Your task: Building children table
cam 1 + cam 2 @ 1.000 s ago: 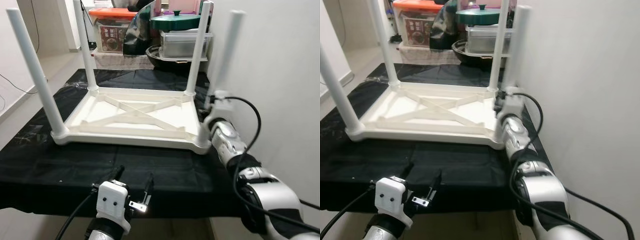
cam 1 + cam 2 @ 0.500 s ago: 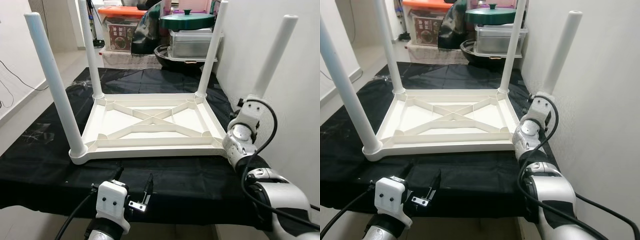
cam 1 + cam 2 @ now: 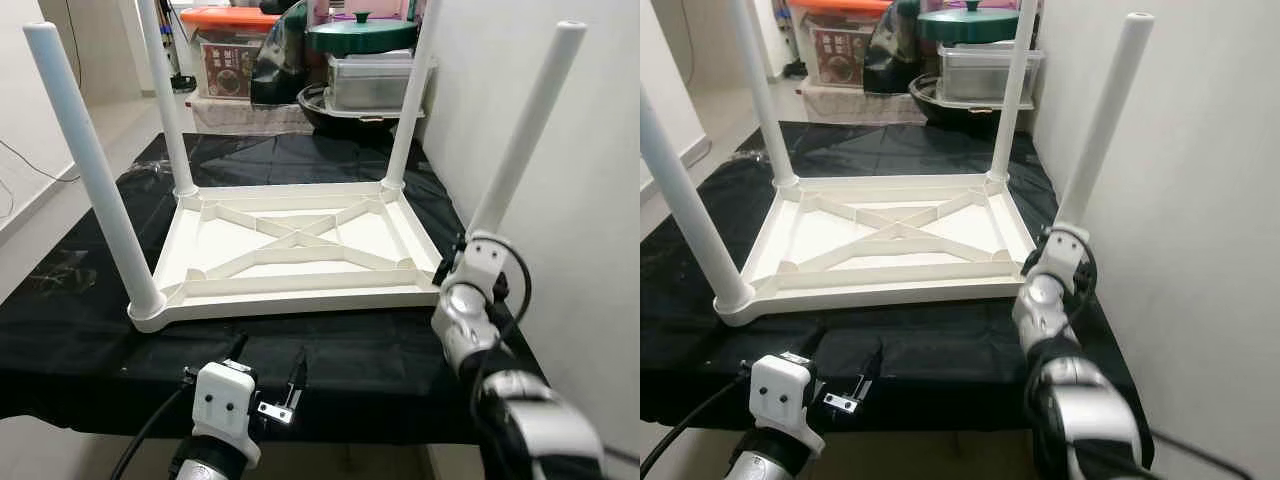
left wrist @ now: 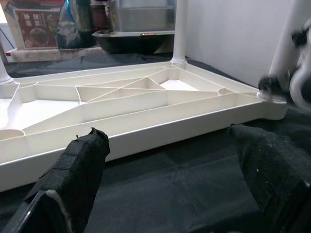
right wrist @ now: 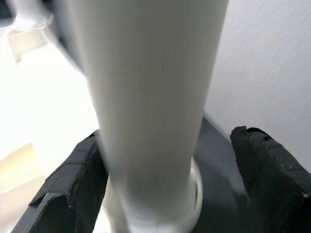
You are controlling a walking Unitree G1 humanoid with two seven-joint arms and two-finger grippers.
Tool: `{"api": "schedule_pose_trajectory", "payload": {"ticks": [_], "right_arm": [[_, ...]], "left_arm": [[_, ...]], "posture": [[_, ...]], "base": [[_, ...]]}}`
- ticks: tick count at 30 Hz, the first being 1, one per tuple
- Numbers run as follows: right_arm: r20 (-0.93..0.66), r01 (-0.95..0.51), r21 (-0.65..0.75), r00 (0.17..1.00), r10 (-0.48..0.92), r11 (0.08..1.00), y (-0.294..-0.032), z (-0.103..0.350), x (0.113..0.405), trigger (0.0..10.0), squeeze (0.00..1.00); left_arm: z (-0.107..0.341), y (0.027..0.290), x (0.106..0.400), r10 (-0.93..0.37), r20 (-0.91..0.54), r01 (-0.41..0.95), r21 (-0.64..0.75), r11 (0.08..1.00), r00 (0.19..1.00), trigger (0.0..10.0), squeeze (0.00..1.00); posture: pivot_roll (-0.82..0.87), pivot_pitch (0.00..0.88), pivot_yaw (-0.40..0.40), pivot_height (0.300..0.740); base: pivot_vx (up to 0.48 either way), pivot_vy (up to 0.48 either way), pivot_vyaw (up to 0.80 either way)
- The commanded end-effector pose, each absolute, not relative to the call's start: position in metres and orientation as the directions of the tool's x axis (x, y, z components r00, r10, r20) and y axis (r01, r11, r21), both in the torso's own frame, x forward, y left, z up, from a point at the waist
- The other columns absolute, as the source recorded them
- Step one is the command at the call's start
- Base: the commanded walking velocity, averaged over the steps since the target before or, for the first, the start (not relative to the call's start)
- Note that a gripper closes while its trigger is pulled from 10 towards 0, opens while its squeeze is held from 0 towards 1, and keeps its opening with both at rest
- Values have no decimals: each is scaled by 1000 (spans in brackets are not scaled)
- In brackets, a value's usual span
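Left eye view shows a counter draped in black cloth, with a white wall running along my right side. Beyond the far edge, at twelve o'clock, sit a green-lidded pot, a metal tray, and a plastic bin with an orange lid. Pale floor lies at ten o'clock.

An upside-down white children's table rests on the cloth, its ribbed underside up and four legs standing upright. The near-right leg rises at two o'clock, close to the wall.

My right jaws are at the foot of that leg, where it meets the tabletop's corner. In the right wrist view one padded finger sits on each side of the leg, spread wider than it, with a gap on one side; I read them as released, not clamped.

My left jaws hover low at six o'clock over the near edge of the cloth, just short of the tabletop's near rim. Their fingers stand wide apart and hold nothing.
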State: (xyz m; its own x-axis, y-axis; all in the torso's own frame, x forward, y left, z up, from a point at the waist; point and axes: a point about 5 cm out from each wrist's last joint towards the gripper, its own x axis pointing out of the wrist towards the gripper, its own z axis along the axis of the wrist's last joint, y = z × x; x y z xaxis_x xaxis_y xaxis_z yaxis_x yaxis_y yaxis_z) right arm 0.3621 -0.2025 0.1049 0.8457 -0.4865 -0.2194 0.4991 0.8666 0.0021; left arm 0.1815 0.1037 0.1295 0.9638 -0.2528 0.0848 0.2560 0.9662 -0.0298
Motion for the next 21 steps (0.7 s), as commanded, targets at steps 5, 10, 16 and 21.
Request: {"api": "schedule_pose_trajectory", "payload": {"ticks": [5,10,16,21], "right_arm": [[-204,363,-47,908,-365,930,-188,99,344,10000,0],[-58,64,3,996,-64,998,-156,109,329,10000,0],[18,-173,-14,985,173,985,-124,111,309,10000,0],[10,-245,4,970,245,970,-112,109,295,10000,0]], "left_arm": [[124,105,182,-247,48,249,-36,968,968,10000,0],[115,115,185,-172,-7,172,-30,985,985,10000,0],[111,125,186,-99,-32,97,-43,994,995,10000,0],[110,128,185,-74,-38,72,-45,996,997,10000,0]], "posture": [[40,0,-44,740],[25,0,-35,740],[25,0,-35,740],[28,0,-35,740]], "base": [[0,0,0],[0,0,0],[0,0,0],[0,0,0]]}}
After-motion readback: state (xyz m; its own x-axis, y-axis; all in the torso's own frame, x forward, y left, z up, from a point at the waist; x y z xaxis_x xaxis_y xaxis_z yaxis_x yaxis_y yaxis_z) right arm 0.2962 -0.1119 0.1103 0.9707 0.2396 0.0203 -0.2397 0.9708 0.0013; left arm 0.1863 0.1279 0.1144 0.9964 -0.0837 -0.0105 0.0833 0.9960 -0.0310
